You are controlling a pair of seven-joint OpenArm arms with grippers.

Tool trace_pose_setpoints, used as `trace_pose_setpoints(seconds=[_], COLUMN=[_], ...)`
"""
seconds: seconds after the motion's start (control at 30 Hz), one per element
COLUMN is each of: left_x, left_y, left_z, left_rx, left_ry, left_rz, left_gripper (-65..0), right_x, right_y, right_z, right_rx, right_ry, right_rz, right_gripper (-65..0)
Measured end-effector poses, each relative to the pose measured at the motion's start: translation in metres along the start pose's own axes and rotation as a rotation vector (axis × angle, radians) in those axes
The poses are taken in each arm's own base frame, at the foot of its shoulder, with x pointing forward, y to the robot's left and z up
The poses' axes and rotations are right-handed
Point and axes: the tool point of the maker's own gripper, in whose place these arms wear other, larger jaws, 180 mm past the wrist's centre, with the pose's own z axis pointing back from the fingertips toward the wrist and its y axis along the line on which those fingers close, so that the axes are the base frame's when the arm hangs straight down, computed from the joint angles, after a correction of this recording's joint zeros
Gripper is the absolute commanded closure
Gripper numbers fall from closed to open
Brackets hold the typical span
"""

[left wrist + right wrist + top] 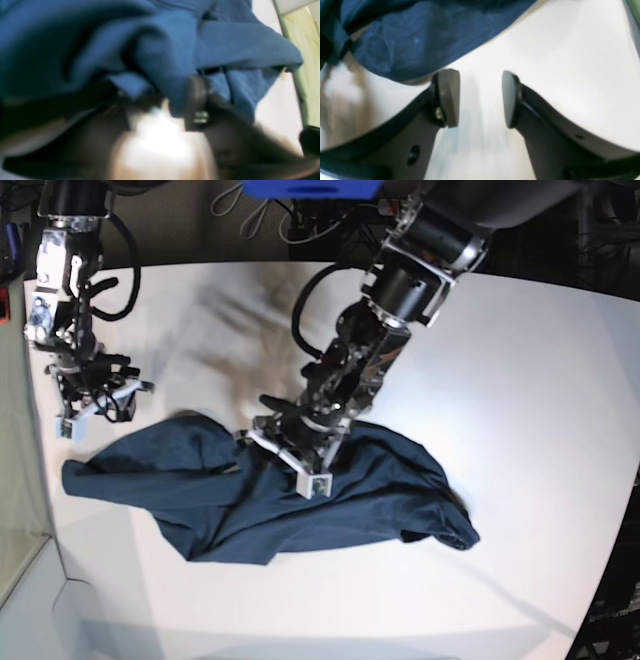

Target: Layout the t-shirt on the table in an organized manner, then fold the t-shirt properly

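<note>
Both hands differ: the left hand [297,448] is closing on the shirt [280,500] mid-table, its length running along the near edge, while the right hand [480,98], jaws apart, hovers just beside its end.

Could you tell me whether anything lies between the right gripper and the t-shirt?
Nothing visible does. The right gripper stands open over bare table, with the t-shirt edge just ahead of its fingertips and only white tabletop between them. The left gripper is already down on the shirt's middle.
</note>
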Motion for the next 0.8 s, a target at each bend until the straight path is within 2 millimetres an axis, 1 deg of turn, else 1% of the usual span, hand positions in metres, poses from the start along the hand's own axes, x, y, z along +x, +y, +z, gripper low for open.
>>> trace_pose_setpoints(seconds=[0.03, 0.07, 0.1, 0.13, 0.17, 0.23, 0.3, 0.37, 0.43, 0.53, 0.6, 0.7, 0.8], left_x=[-0.005, -0.009, -0.014, -0.017, -0.018, -0.009, 0.002, 0.007, 0.004, 0.006, 0.012, 0.02, 0.017], left_y=[0.0, 0.0, 0.001, 0.001, 0.0, -0.005, -0.008, -0.006, 0.002, 0.013, 0.021, 0.04, 0.063], left_z=[0.002, 0.003, 0.005, 0.006, 0.007, 0.015, 0.027, 0.044, 0.062, 0.091, 0.113, 0.15, 0.182], left_rx=[0.0, 0.001, 0.002, 0.003, 0.002, -0.023, -0.061, -0.09, -0.102, -0.111, -0.121, -0.094, -0.044], left_ry=[0.006, 0.011, 0.016, 0.021, 0.021, -0.009, -0.047, -0.054, -0.034, -0.05, -0.073, -0.114, -0.118], left_rz=[0.006, 0.009, 0.013, 0.017, 0.02, 0.061, 0.114, 0.144, 0.153, 0.152, 0.15, 0.143, 0.118], left_gripper=[0.0, 0.0, -2.7, -2.4, -0.3, -0.1, -0.3, -0.3, -0.3, -0.3, -0.3, -0.3, -0.3], right_x=[0.0, 0.0, 0.0, 0.0, 0.001, 0.001, 0.002, 0.003, 0.007, 0.02, 0.026, 0.025, 0.037], right_y=[0.0, 0.0, 0.0, 0.0, 0.0, 0.001, 0.001, 0.001, 0.002, 0.005, 0.005, 0.005, 0.009], right_z=[0.0, 0.0, 0.0, 0.0, 0.0, 0.0, 0.0, -0.001, -0.002, -0.004, -0.004, -0.004, -0.005], right_rx=[0.0, 0.0, 0.0, 0.0, 0.001, 0.002, 0.002, 0.002, 0.005, 0.012, 0.013, 0.012, 0.02], right_ry=[0.001, 0.001, 0.0, 0.0, -0.003, -0.003, -0.008, -0.011, -0.015, -0.047, -0.061, -0.049, -0.08], right_rz=[-0.001, 0.0, 0.0, 0.0, -0.001, 0.0, 0.0, 0.001, 0.0, 0.0, 0.001, 0.002, 0.0], right_gripper=[-28.0, -28.0, -28.0, -28.0, -28.0, -28.0, -28.0, -28.0, -28.0, -28.0, -28.0, -28.0, -28.0])
